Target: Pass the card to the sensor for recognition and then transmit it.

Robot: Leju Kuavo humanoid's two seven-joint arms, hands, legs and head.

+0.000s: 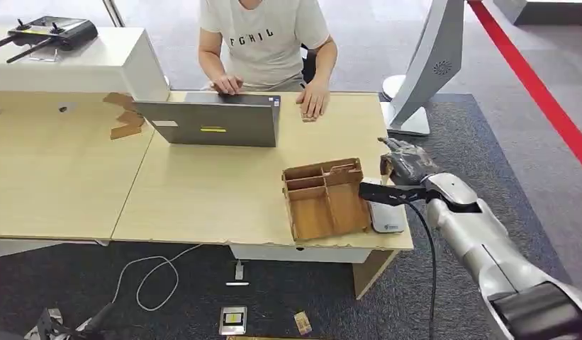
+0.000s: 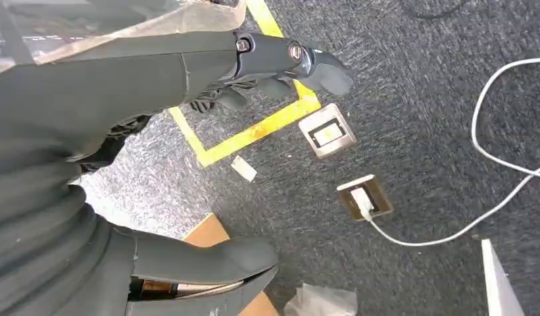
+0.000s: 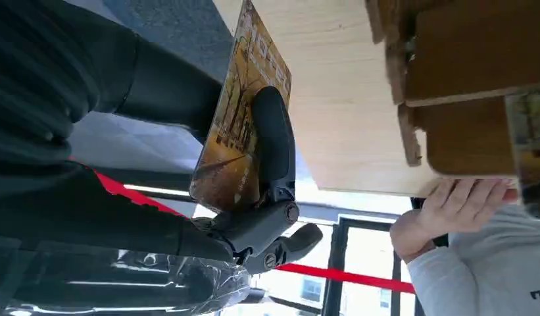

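My right hand (image 1: 408, 164) hovers at the table's right edge, just beyond the white sensor (image 1: 385, 218) that lies on the front right corner. In the right wrist view this hand (image 3: 270, 171) pinches a card (image 3: 234, 138) with a golden picture, one dark finger pressed flat on its face. The card stands on edge beside the tabletop. My left hand (image 2: 208, 66) hangs low over the carpet, fingers apart, holding nothing.
A wooden divided box (image 1: 323, 200) stands right beside the sensor. A grey laptop (image 1: 213, 120) sits mid-table before a seated person (image 1: 263, 42), whose hand (image 1: 314, 99) rests on the table. A white stand (image 1: 424, 67) rises at the right. Cable (image 1: 153, 276) and floor sockets (image 1: 232, 320) lie below.
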